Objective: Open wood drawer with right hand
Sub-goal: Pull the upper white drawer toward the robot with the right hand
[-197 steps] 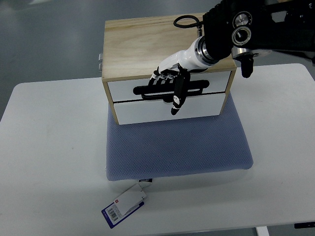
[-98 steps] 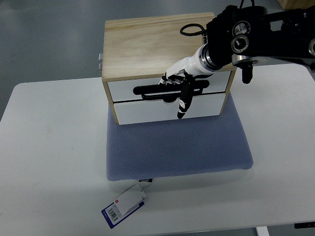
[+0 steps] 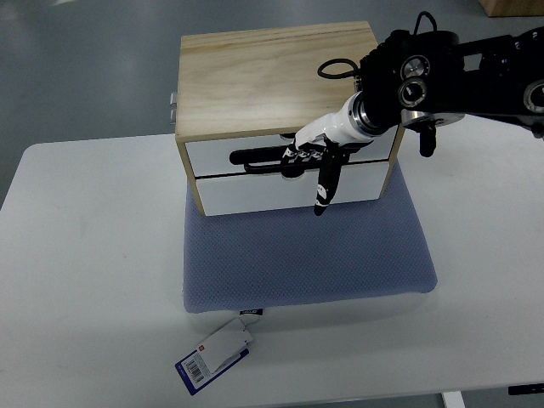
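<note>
Top view: we can't make out whether the upper drawer (image 3: 255, 153) is out at all, and the right hand (image 3: 313, 157) hides part of its black handle (image 3: 255, 156). Right arm enters from the right edge; fingers curled over the handle's right part, thumb pointing down across the lower drawer (image 3: 255, 191). Grip looks closed on the handle. Wood drawer box (image 3: 255, 72) sits at the back edge of a blue mat (image 3: 306, 255) on a white table (image 3: 85, 255). Barcode tag (image 3: 217, 355) near the mat's front-left corner. Grey floor (image 3: 85, 59) behind.

Lab (white bench (image 3: 93, 255), grey floor (image 3: 85, 68)).
</note>
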`<state>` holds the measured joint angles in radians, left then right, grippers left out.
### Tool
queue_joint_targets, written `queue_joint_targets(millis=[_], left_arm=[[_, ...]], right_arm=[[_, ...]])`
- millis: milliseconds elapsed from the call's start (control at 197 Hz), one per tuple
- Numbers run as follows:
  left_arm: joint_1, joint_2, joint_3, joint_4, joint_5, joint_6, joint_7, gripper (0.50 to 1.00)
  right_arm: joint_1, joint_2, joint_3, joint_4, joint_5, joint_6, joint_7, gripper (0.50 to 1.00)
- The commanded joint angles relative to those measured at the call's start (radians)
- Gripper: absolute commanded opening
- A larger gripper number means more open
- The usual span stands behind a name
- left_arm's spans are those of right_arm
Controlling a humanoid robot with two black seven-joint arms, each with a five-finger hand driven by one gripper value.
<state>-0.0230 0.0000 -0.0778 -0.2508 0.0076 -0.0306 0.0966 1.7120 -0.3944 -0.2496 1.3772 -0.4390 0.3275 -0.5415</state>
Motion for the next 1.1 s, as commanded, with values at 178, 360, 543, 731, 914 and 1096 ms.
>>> queue_joint_targets(millis=[178,360,543,731,914,1096], left_arm=[[0.000,0.000,0.000,0.002,0.000,0.000,0.000,1.000],[0.000,0.000,-0.002,0.004,-0.001,0.000,0.000,1.000],[0.000,0.000,-0.002,0.004,-0.001,0.000,0.000,1.000],[0.000,0.000,-0.002,0.004,-0.001,0.000,0.000,1.000],[0.000,0.000,-0.004,0.005,-0.003,0.000,0.000,1.000],[0.000,0.000,-0.002,0.005,-0.003,0.000,0.000,1.000]], right_arm=[[-0.003,0.003,0.001,0.005,0.016,0.057,0.002,0.946],[0.003,0.008,0.003,0.016,0.032,0.111,0.005,0.946],[0.006,0.000,0.009,0.031,0.039,0.153,0.009,0.946],[0.012,-0.014,0.012,0.055,0.052,0.186,0.011,0.946],[0.028,-0.032,0.012,0.094,0.054,0.217,0.012,0.946],[0.044,-0.060,0.013,0.129,0.088,0.262,0.014,0.946]])
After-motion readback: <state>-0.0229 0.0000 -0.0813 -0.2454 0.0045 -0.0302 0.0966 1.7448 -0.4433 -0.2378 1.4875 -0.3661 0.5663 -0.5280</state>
